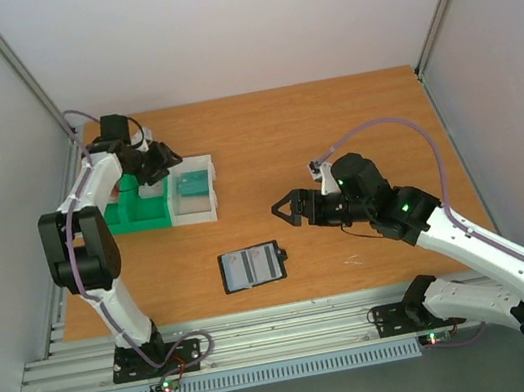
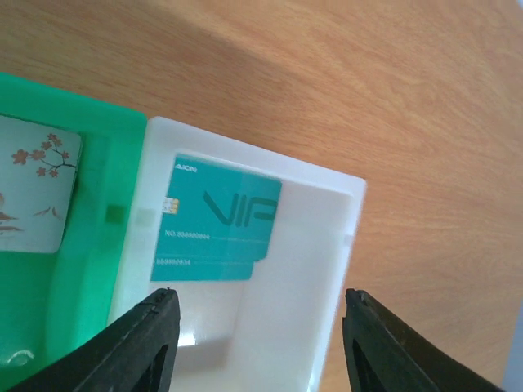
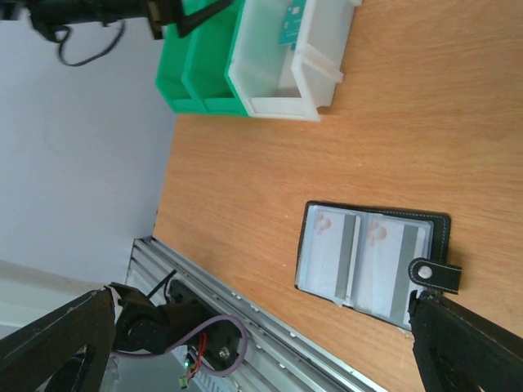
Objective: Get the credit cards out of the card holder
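The black card holder [image 1: 252,266] lies open and flat on the table near the front edge, its clasp tab [image 3: 433,273] pointing right. Two whitish credit cards with grey stripes [image 3: 327,249] sit in its clear pockets. A teal credit card [image 2: 216,220] lies inside the white tray [image 2: 270,159]. A pale card with a blossom print [image 2: 37,196] rests in the green tray [image 2: 98,114]. My left gripper [image 2: 257,306] hovers open over the white tray, holding nothing. My right gripper [image 1: 285,210] hangs open above the table, right of and beyond the holder, nothing between its fingers.
The green tray [image 1: 138,213] and white tray [image 1: 205,206] stand side by side at the left of the table, under the left arm. An aluminium rail [image 1: 266,332] runs along the near edge. Grey walls close in the left, right and back.
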Robot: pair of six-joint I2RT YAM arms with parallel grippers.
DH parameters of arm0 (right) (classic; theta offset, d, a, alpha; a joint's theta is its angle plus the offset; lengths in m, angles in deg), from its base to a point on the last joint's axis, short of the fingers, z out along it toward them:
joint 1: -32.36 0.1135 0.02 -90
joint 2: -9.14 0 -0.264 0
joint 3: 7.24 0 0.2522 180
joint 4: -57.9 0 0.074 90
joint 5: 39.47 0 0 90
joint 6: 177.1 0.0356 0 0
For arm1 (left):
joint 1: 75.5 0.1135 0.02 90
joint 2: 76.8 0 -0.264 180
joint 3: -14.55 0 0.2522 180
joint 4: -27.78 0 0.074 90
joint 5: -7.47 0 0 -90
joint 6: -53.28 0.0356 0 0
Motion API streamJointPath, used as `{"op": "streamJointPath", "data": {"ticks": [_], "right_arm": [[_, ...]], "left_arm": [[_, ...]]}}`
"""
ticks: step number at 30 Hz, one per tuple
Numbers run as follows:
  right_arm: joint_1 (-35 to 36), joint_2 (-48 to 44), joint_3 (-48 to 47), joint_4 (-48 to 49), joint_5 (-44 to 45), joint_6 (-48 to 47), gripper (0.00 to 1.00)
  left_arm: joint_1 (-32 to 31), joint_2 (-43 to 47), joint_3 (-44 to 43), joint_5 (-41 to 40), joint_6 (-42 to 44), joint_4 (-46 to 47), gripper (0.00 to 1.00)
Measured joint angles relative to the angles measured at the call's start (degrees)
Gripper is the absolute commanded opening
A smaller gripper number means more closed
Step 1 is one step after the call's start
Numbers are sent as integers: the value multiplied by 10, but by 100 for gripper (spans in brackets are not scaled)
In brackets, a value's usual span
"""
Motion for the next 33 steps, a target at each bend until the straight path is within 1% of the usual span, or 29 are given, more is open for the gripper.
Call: {"op": "streamJointPath", "data": {"ticks": [3,5,6,7,8,13,19,21,23,25,28,30,33], "right_arm": [[0,11,-12,-21,8,0,99],[0,20,-19,-33,13,-1,98],[0,24,-21,-38,15,-2,98],[0,28,-23,-45,16,-3,99],[0,31,-24,-52,17,-5,98],[0,46,-25,-68,18,-14,98],[0,80,-26,-70,8,-17,92],[0,94,-26,-68,1,-18,87],[0,111,-26,-63,-6,-19,78],[0,130,-25,-52,-19,-19,67],[1,159,-19,-28,-39,-15,54],[7,182,-16,-15,-49,-11,48],[27,214,-15,0,-54,-7,47]], "left_arm": [[-1,36,1,1,0,-17,65],[-5,64,5,2,3,-24,84],[-9,78,9,3,8,-29,95],[-13,95,17,5,6,-33,99],[-15,112,25,7,9,-39,99],[-23,186,76,12,15,-67,99],[-23,279,159,19,14,-89,99],[-23,306,183,23,12,-90,99],[-23,331,205,29,10,-93,99],[-24,349,222,37,9,-98,94],[-29,370,249,47,1,-100,82],[-37,379,266,51,-4,-101,78],[-59,390,297,55,-12,-100,72]]}}
